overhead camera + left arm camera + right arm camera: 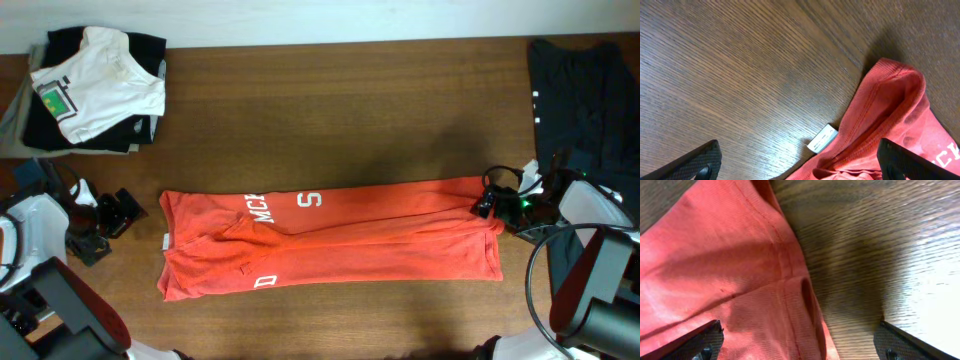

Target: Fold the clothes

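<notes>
The red-orange T-shirt [330, 240] lies folded into a long band across the wooden table, white letters showing at its left end. My left gripper [112, 218] is open and empty just left of the shirt's left edge. In the left wrist view the shirt's collar [890, 115] and a white label [822, 138] lie between the open fingers [800, 165]. My right gripper [490, 204] is open at the shirt's right end. In the right wrist view the shirt's edge [740, 270] lies between the open fingers [800, 340].
A white shirt with a green patch [95, 80] lies on a pile of dark clothes at the back left. A long black garment [585, 100] lies at the back right. Bare wooden table [350, 110] stretches behind the T-shirt.
</notes>
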Tool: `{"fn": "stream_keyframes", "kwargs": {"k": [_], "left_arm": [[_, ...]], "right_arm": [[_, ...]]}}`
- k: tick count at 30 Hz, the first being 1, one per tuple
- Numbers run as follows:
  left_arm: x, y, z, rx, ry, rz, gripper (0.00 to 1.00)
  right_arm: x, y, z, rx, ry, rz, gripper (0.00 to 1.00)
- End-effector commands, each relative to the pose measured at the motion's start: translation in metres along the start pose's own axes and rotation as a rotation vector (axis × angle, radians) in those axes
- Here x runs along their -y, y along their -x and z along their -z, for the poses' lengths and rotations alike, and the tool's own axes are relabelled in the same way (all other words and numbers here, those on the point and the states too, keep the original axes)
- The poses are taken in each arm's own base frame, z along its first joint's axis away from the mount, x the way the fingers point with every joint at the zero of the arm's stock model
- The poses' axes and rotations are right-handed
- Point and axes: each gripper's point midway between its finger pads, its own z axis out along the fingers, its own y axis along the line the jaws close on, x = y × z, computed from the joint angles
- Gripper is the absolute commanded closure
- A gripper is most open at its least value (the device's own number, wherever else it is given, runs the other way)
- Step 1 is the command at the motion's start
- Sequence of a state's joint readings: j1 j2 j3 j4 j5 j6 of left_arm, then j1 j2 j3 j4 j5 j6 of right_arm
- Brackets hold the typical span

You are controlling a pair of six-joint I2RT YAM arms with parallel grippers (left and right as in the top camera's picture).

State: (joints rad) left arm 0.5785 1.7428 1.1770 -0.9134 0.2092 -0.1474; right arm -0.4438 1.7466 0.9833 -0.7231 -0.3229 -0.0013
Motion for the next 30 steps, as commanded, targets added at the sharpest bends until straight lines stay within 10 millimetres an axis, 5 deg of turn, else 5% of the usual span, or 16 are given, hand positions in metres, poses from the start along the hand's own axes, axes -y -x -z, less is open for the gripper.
{"fn": "stream_keyframes", "kwargs": {"k": [1,2,4,6,7,10,12,14,22,25,27,30], "left_arm": [[0.004,0.008,0.008,0.035,-0.017,-0.006,0.01],[0.004,0.008,0.008,0.037,-0.017,-0.006,0.01],[0.004,0.009,0.008,0.039,-0.017,-0.007,0.01],[0.004,0.009,0.008,0.039,-0.018,-0.007,0.01],[0.004,0.009,0.008,0.038,-0.018,-0.006,0.01],[0.004,0.007,0.008,0.031,-0.017,-0.005,0.01],[0.003,0.007,0.008,0.031,-0.016,-0.005,0.01],[0.003,0.007,0.008,0.032,-0.016,-0.005,0.01],[0.004,0.007,0.008,0.032,-0.017,-0.005,0.01],[0.004,0.007,0.008,0.032,-0.017,-0.005,0.01],[0.004,0.007,0.008,0.032,-0.017,-0.005,0.01],[0.004,0.007,0.008,0.031,-0.021,-0.005,0.01]], "right_arm": [[-0.012,-0.027,-0.020,-0.091,0.047,0.014,0.02],[-0.019,-0.037,-0.026,-0.118,0.047,0.036,0.11],[-0.033,-0.053,-0.036,-0.161,0.044,0.062,0.46],[-0.046,-0.056,-0.041,-0.170,0.030,0.045,0.91],[-0.046,-0.056,-0.041,-0.167,0.029,0.036,0.96],[-0.044,-0.035,-0.018,-0.147,0.005,0.010,0.96],[-0.034,-0.009,0.024,-0.113,-0.135,-0.019,0.96],[-0.046,0.010,0.058,-0.045,-0.143,-0.012,0.96],[-0.042,0.006,0.057,-0.037,-0.220,-0.028,0.96],[-0.092,-0.008,0.048,-0.041,-0.203,0.077,0.96],[-0.138,-0.028,0.034,-0.053,-0.194,0.179,0.96],[-0.179,-0.063,0.015,-0.079,-0.230,0.285,0.96]]}}
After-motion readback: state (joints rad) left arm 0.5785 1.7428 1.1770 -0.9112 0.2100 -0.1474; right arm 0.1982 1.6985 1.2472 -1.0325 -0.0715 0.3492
